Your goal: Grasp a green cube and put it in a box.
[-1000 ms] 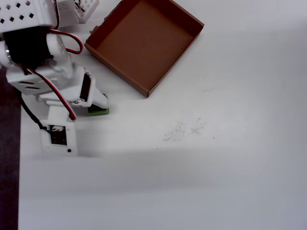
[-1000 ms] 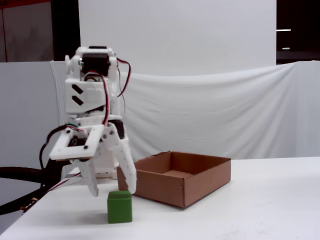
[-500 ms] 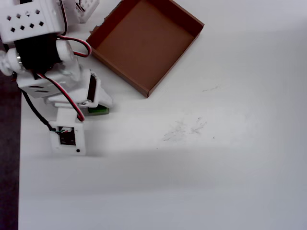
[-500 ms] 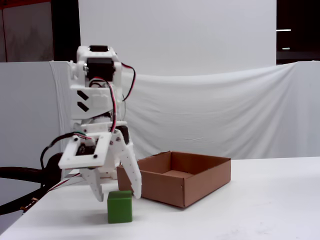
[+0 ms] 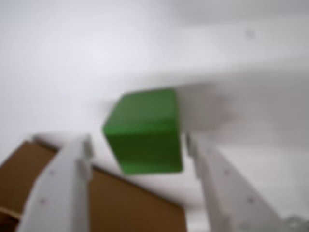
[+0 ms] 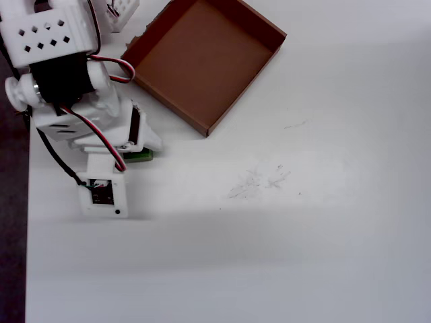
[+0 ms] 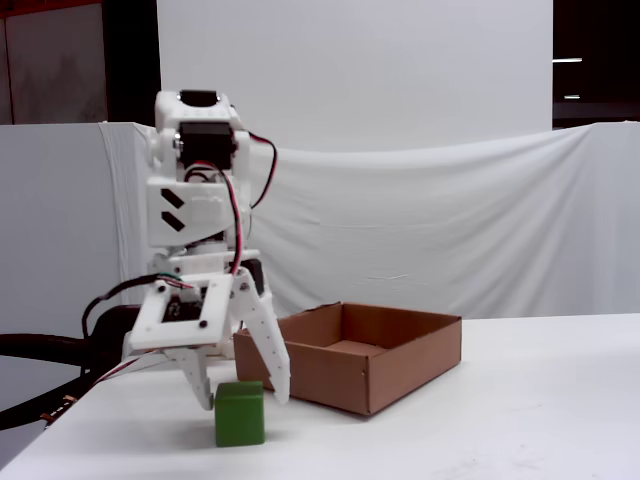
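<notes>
The green cube point(image 7: 240, 413) rests on the white table, to the left of the box point(image 7: 400, 366) in the fixed view. My gripper point(image 7: 243, 398) is open, with its white fingers point(image 7: 272, 365) reaching down on either side of the cube's top. In the wrist view the cube point(image 5: 144, 131) sits blurred between the two fingertips of the gripper point(image 5: 139, 144), closer to the right one, and a corner of the box point(image 5: 130, 203) shows below it. In the overhead view only a green sliver of the cube point(image 6: 142, 157) shows under the arm; the box point(image 6: 202, 60) is empty.
The arm's white base and motors point(image 6: 50, 40) fill the overhead view's top left corner, with red and black wires. The table's left edge point(image 6: 27, 242) runs close beside the arm. A white cloth backdrop point(image 7: 450, 220) hangs behind the table.
</notes>
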